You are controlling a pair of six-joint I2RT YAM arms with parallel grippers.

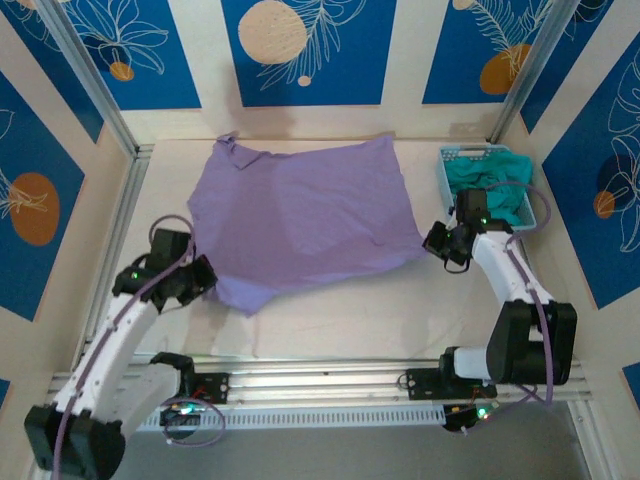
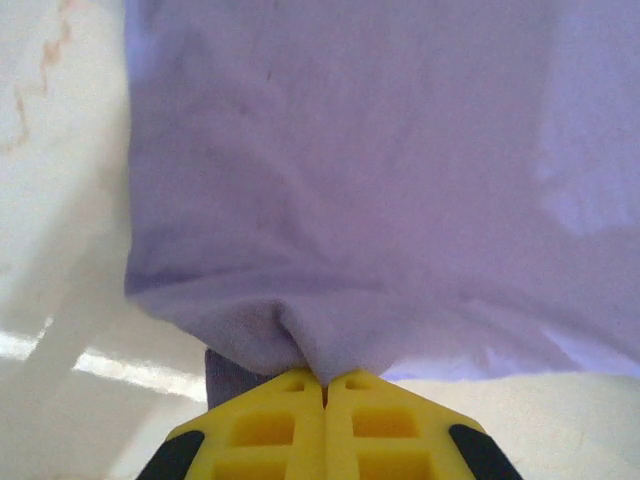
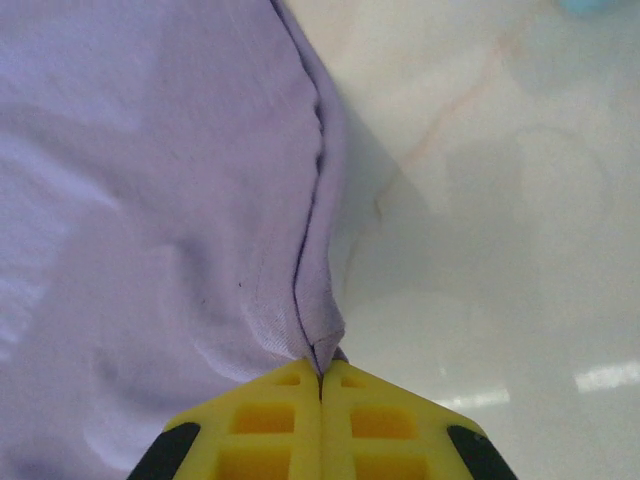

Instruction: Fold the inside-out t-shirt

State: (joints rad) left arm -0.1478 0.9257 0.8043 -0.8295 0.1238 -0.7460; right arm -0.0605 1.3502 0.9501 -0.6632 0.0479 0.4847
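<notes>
The lavender t-shirt (image 1: 300, 215) lay spread flat on the tabletop (image 1: 400, 310), nearer to its far edge. The left tool (image 2: 323, 385) was pinched tight on the shirt's near left corner, and the right tool (image 3: 320, 378) on its right seamed edge. A basket (image 1: 445, 165) with a teal garment (image 1: 495, 190) stood at the far right corner.

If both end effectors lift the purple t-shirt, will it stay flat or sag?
Probably floppy: the t-shirt bunches into folds where the left end effector pinches it. Likely thin and light: it creases sharply at the right end effector. It would probably sag between them.
</notes>
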